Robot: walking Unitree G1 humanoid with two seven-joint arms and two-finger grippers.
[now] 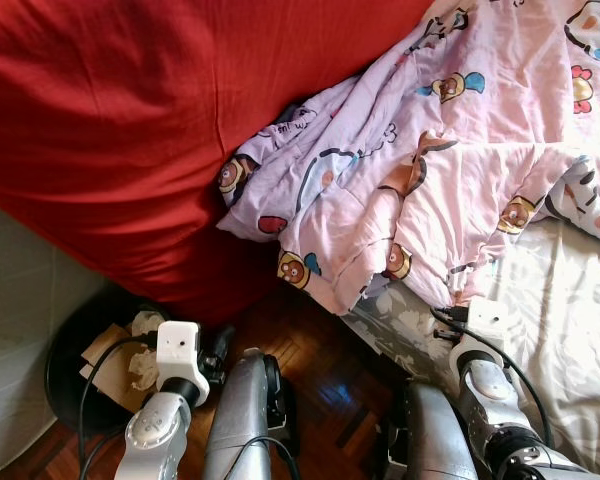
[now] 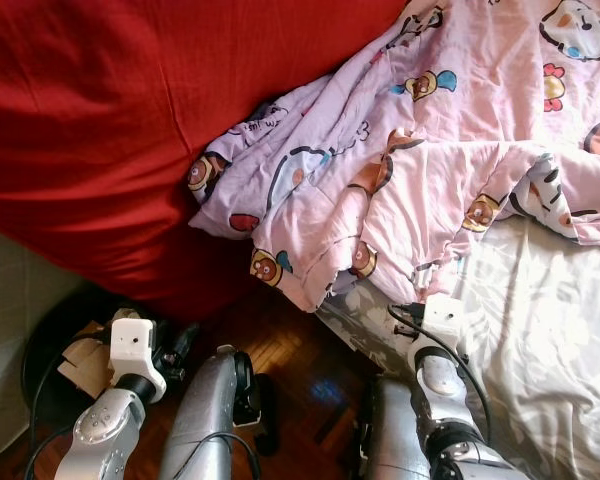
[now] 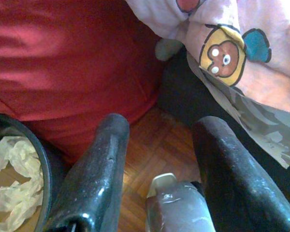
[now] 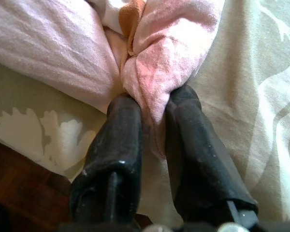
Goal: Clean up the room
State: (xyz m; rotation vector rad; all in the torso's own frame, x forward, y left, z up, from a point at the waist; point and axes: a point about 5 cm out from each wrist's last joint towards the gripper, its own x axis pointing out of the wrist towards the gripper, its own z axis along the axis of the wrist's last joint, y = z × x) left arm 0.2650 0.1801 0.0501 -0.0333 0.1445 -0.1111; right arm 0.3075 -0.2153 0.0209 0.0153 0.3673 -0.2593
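A pink cartoon-print quilt (image 1: 430,170) lies crumpled across the bed, and its lower edge hangs over the grey-white leaf-patterned sheet (image 1: 570,330). My right gripper (image 4: 154,104) is at the bed's edge, shut on a bunched fold of the pink quilt (image 4: 154,43). A large red blanket (image 1: 130,120) covers the left side and drapes toward the floor. My left gripper (image 3: 159,130) hangs open low over the wooden floor (image 3: 154,145), beside the red blanket, with nothing between its fingers.
A black waste bin (image 1: 70,350) holding crumpled paper and cardboard stands on the floor at my left, close to the left arm. Dark parquet floor (image 1: 320,370) shows between the bin and the bed. My own silver legs fill the bottom middle.
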